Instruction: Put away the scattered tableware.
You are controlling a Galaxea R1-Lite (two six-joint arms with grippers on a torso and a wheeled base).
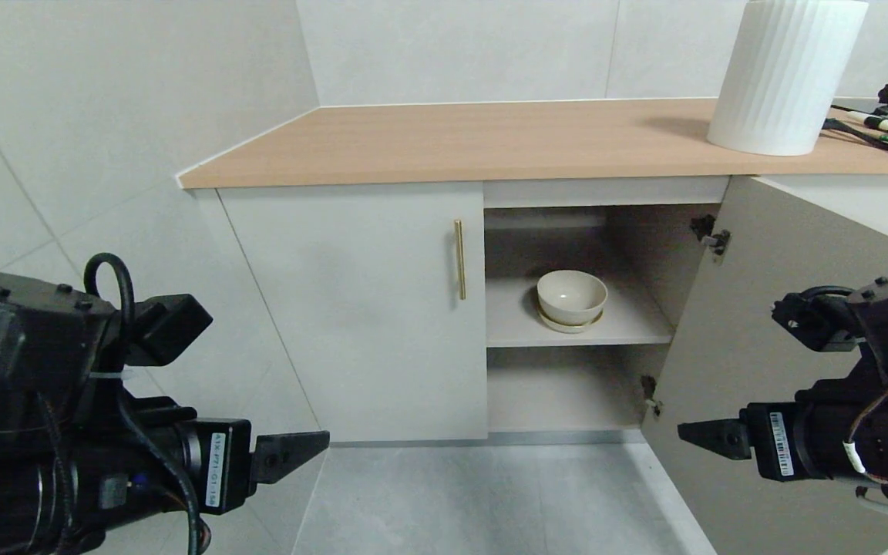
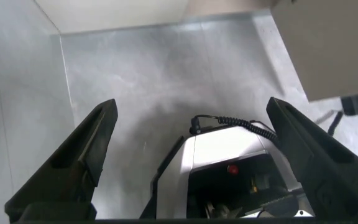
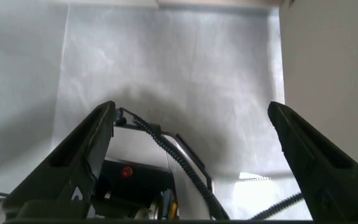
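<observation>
A cream bowl (image 1: 572, 296) rests on a small plate (image 1: 567, 323) on the middle shelf (image 1: 613, 327) of the open cabinet below the wooden counter. My left gripper (image 1: 294, 453) hangs low at the left, well short of the cabinet, open with nothing between its fingers (image 2: 86, 155). My right gripper (image 1: 710, 438) hangs low at the right beside the open door (image 1: 752, 324), also open and empty, its fingers (image 3: 309, 162) spread wide over the grey floor.
The left cabinet door (image 1: 367, 308) with a brass handle (image 1: 459, 258) is closed. A white ribbed vase (image 1: 785, 73) and several utensils (image 1: 887, 127) sit on the countertop (image 1: 452, 142) at the right. A wall runs along the left. Bare floor (image 1: 490, 501) lies before the cabinet.
</observation>
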